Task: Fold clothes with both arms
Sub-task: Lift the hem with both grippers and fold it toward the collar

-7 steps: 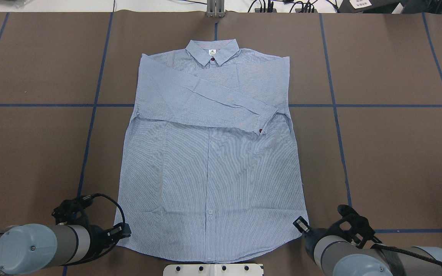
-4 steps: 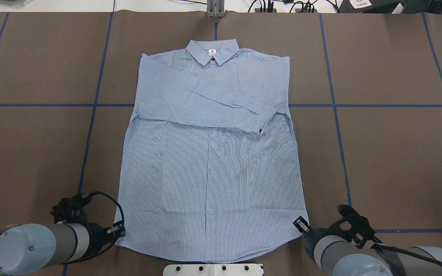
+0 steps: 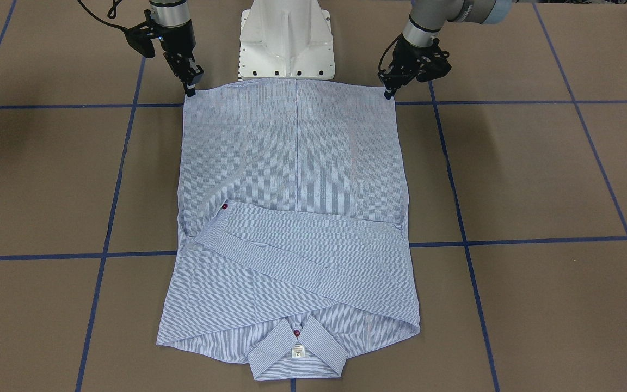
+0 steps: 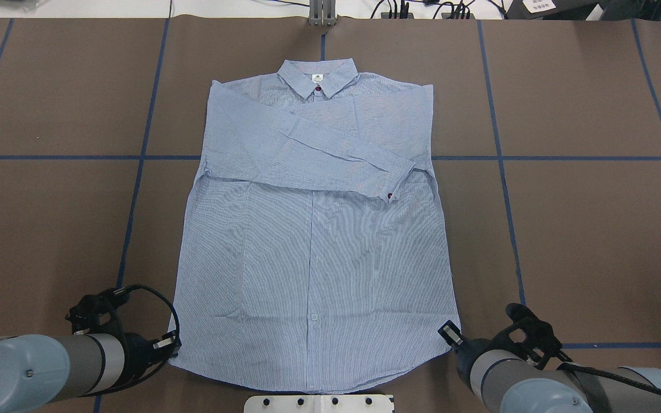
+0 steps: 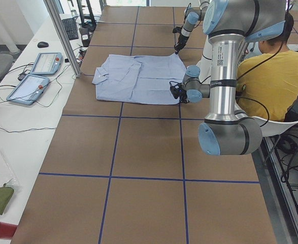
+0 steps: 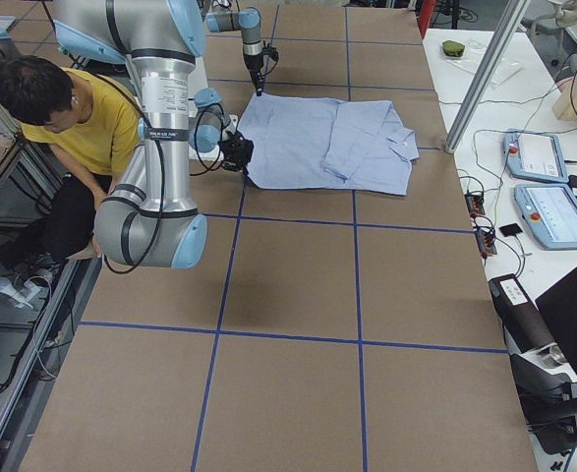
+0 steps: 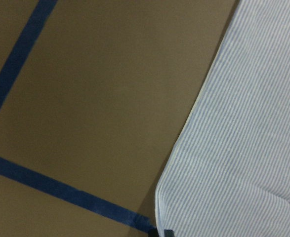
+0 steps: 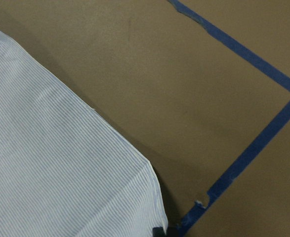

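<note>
The light blue-and-white striped shirt (image 4: 313,241) lies flat on the brown table, collar and white neck label at the far side, both sleeves folded across the chest. It also shows in the front view (image 3: 292,163). My left gripper (image 4: 168,343) is low at the near-left hem corner, fingers together on the fabric edge; in the front view it (image 3: 387,93) is on the right. My right gripper (image 4: 450,334) is likewise shut at the near-right hem corner, on the left in the front view (image 3: 190,90). Both wrist views show a hem corner (image 7: 184,197) (image 8: 135,187) reaching the bottom edge.
The white pedestal base (image 3: 286,43) stands just behind the hem between the arms. Blue tape lines (image 4: 49,157) grid the table. A person in a yellow shirt (image 5: 270,76) sits behind the robot. Teach pendants (image 5: 34,86) lie on the side table beyond a metal post.
My left gripper has closed on the shirt's near-left hem corner. The right gripper has stayed in place.
</note>
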